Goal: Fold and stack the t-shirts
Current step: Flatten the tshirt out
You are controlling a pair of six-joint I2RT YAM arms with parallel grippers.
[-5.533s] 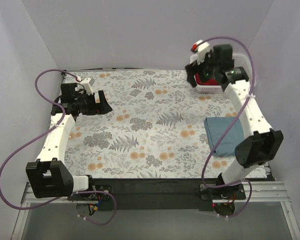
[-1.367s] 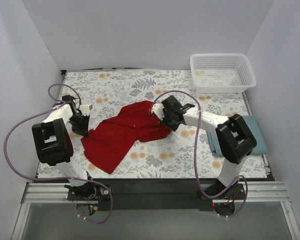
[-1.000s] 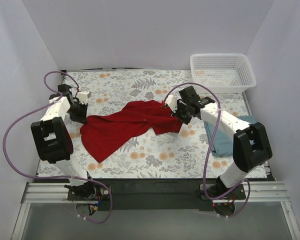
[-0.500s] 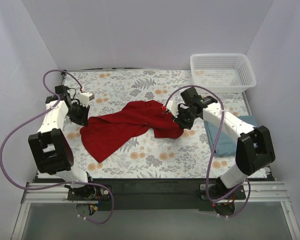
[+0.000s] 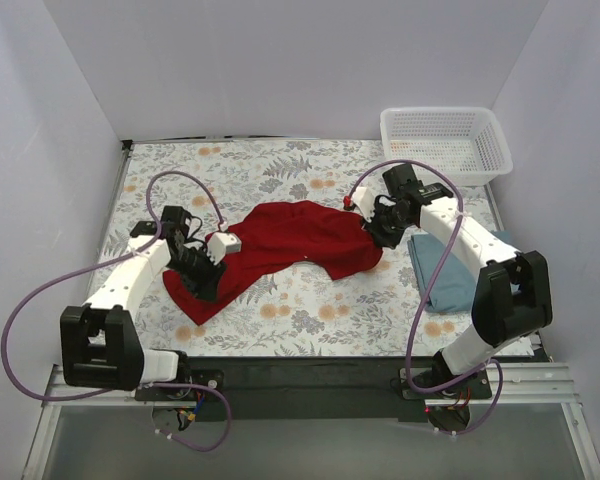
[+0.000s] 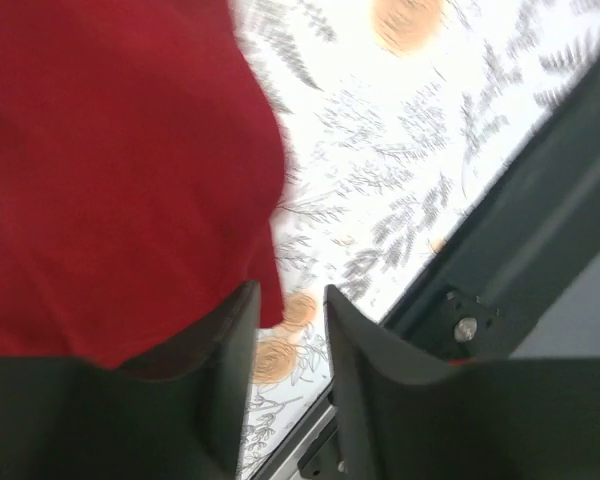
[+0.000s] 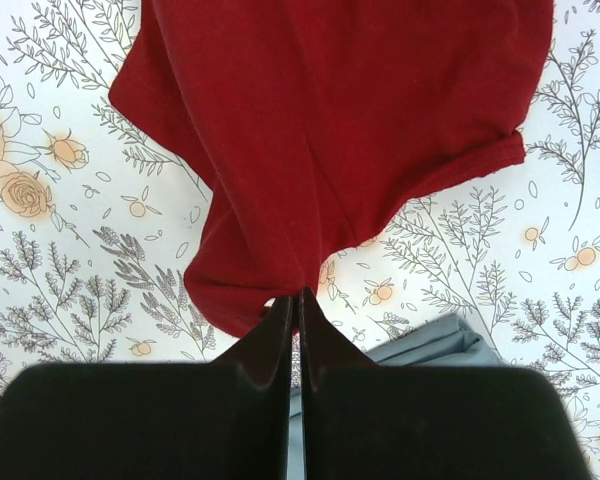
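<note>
The red t-shirt (image 5: 280,240) lies crumpled and stretched across the middle of the floral table. My right gripper (image 5: 378,232) is shut on its right end; in the right wrist view the jaws (image 7: 297,293) pinch a fold of the red t-shirt (image 7: 330,130), which hangs bunched from them. My left gripper (image 5: 208,275) hovers over the shirt's near-left part, open; in the left wrist view the fingers (image 6: 290,290) stand apart with only table and the edge of the red t-shirt (image 6: 110,170) below. The blue-grey t-shirt (image 5: 452,272) lies folded at the right, and shows again as the blue-grey t-shirt (image 7: 430,340) beside the right fingers.
A white lattice basket (image 5: 445,150) stands at the back right corner. The table's dark front rail (image 6: 540,230) runs close to the left gripper. Grey walls close in the table on three sides.
The left gripper has let go of the shirt's left end, opened, and swung right and nearer. The right gripper has pulled its end of the red shirt farther right.
</note>
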